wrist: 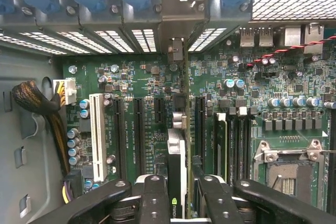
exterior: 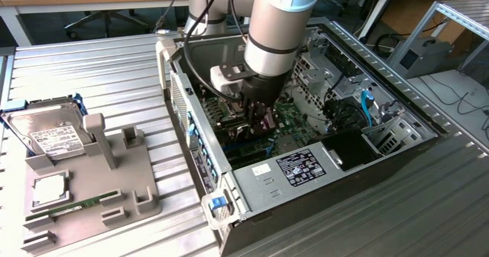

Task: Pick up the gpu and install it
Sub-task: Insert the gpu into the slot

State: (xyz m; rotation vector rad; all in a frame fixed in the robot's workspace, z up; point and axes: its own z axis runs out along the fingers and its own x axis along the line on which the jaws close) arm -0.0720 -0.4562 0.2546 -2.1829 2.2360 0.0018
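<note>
Jaws: partway closed, clamped on the gpu (wrist: pixel 177 150) along its upper edge; my gripper (wrist: pixel 185 198) is inside the computer case (exterior: pixel 397 154)
Gpu: upright, edge-on over the motherboard (wrist: pixel 142 77) slots; bracket toward the rear wall
Handling: I judge it light, stiff, fragile; hold the board edges, not the components

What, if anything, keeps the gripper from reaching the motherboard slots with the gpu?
Probably nothing, so yes: the case is open, the gripper is inside it holding the gpu edge-on above the motherboard, and the slots near it look bare. The cable bundle sits off to one side.
</note>
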